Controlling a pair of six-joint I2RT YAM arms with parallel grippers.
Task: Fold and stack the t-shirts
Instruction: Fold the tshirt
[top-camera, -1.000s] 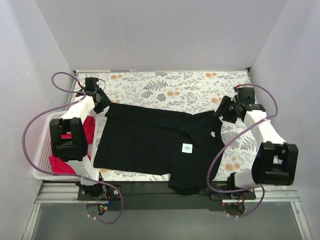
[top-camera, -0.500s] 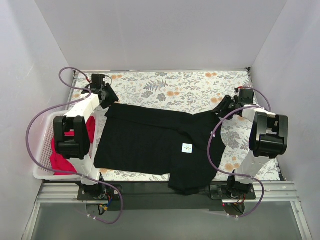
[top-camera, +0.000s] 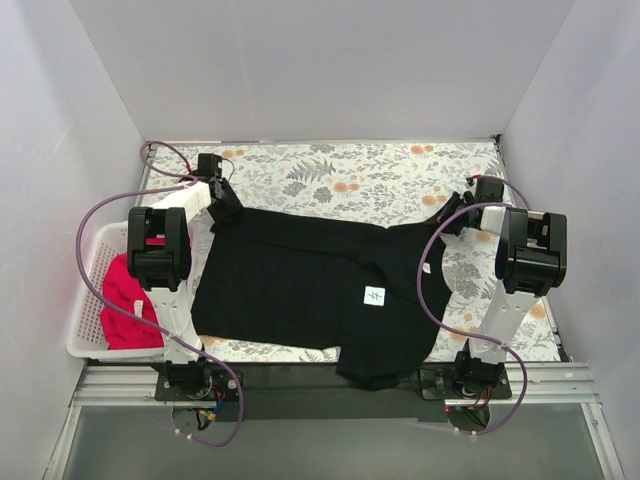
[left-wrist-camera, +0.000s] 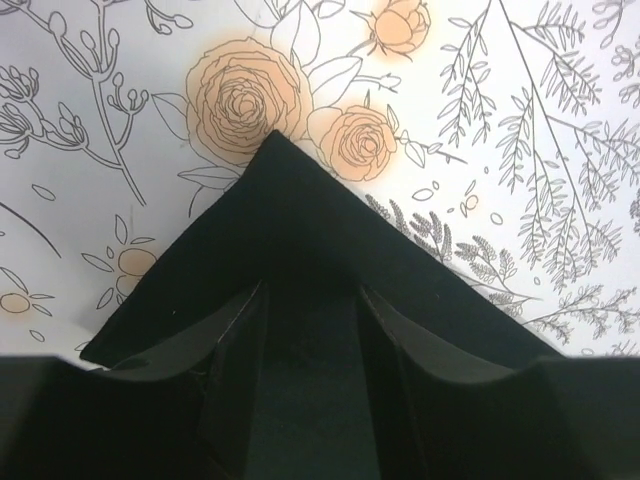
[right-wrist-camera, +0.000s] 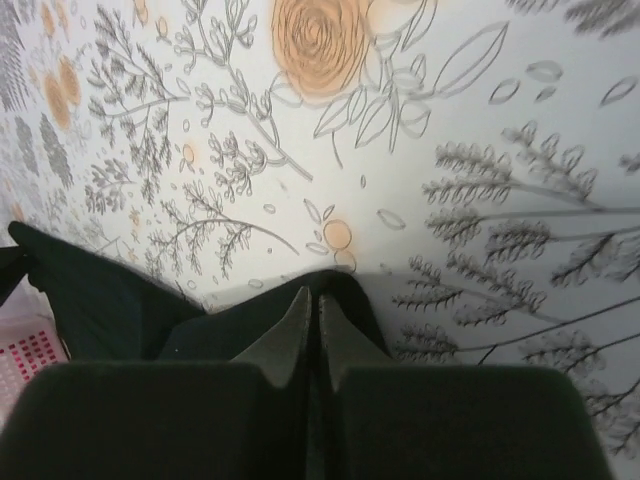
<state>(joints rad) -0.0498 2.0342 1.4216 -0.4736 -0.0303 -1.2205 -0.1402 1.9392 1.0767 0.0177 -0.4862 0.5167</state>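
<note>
A black t-shirt (top-camera: 310, 285) with a small white label (top-camera: 374, 296) lies spread across the floral tablecloth. My left gripper (top-camera: 222, 205) is at its far left corner. In the left wrist view that gripper (left-wrist-camera: 310, 290) is open, its fingers astride the pointed corner of the black t-shirt (left-wrist-camera: 290, 220). My right gripper (top-camera: 447, 215) is at the shirt's right end. There the right gripper (right-wrist-camera: 312, 295) is shut on a raised fold of the black t-shirt (right-wrist-camera: 100, 290). A red-pink t-shirt (top-camera: 122, 300) lies crumpled in the basket.
A white lattice basket (top-camera: 85, 300) stands at the table's left edge beside the left arm. The floral tablecloth (top-camera: 350, 175) runs bare behind the shirt to the back wall. White walls close in on three sides.
The right gripper has closed on the shirt's right edge as its arm drew in. The left arm swung right, uncovering the red-pink shirt, and its gripper settled over the far left corner.
</note>
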